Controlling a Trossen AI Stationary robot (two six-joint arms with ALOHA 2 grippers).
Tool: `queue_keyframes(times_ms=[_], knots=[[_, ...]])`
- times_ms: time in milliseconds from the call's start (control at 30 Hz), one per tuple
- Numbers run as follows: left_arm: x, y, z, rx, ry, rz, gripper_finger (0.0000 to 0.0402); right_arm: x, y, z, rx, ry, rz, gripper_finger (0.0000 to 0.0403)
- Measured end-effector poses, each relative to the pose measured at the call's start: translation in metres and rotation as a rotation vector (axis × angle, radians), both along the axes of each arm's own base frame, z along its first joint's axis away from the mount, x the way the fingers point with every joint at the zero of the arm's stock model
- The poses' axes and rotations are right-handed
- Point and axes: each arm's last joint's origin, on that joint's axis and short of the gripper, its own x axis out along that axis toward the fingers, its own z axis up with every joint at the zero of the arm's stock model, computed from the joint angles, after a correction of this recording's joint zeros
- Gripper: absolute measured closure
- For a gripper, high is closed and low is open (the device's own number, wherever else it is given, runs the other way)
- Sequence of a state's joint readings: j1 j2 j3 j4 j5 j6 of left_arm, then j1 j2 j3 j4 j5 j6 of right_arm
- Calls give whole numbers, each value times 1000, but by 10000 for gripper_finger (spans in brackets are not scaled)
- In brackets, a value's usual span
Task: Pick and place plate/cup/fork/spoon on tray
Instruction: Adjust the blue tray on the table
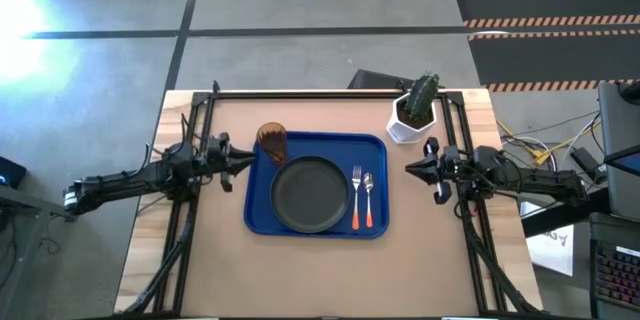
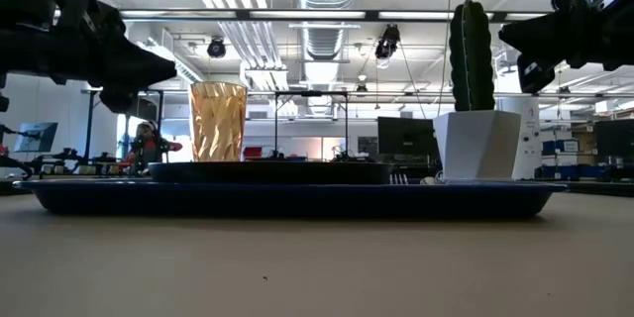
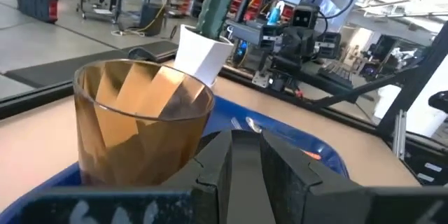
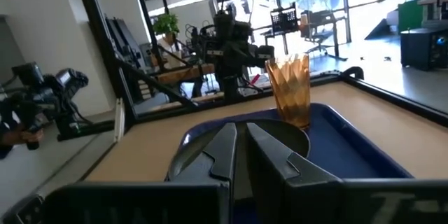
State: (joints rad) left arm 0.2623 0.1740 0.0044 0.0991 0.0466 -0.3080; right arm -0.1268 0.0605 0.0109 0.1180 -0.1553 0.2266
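The blue tray (image 1: 262, 215) lies mid-table. On it rest the black plate (image 1: 311, 194), at its centre, and the amber cup (image 1: 272, 142), which stands upright on its base in the far left corner. The orange-handled fork (image 1: 356, 198) and spoon (image 1: 368, 198) lie side by side to the right of the plate. My left gripper (image 1: 250, 160) hovers shut and level just left of the cup (image 3: 140, 126), holding nothing. My right gripper (image 1: 408, 168) hovers shut and level off the tray's right edge, holding nothing.
A white pot with a green cactus (image 1: 412, 112) stands on the table at the far right, close behind my right gripper. Black frame rails run along the table's left, right and far sides. Bare tabletop stretches from the tray to the near edge.
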Motion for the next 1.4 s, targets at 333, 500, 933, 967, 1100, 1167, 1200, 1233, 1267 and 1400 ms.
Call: queue_keyframes(times_ms=[333,500,933,967,1100,1167,1200,1233,1267,1400], knots=[[0,-2,19,40,-187,-56,343,-2,0,16,188,-99,24,380],[0,-4,25,-21,-202,-141,343,-6,1,31,313,-187,57,380],[-13,-9,155,63,-389,-178,343,-22,3,90,299,-343,88,380],[-14,-9,163,70,-409,-178,343,-22,3,93,302,-337,87,380],[-18,-10,179,99,-442,-176,343,-13,2,100,310,-289,76,380],[-21,-11,186,108,-473,-177,343,-5,1,105,290,-261,65,380],[-23,-12,189,112,-487,-178,343,-1,0,108,281,-247,61,381],[-25,-12,191,114,-497,-179,343,3,0,112,268,-230,56,381],[-27,-12,193,119,-507,-180,343,7,-1,117,258,-219,52,381],[-33,-14,195,132,-531,-179,343,42,-5,136,217,-125,33,380]])
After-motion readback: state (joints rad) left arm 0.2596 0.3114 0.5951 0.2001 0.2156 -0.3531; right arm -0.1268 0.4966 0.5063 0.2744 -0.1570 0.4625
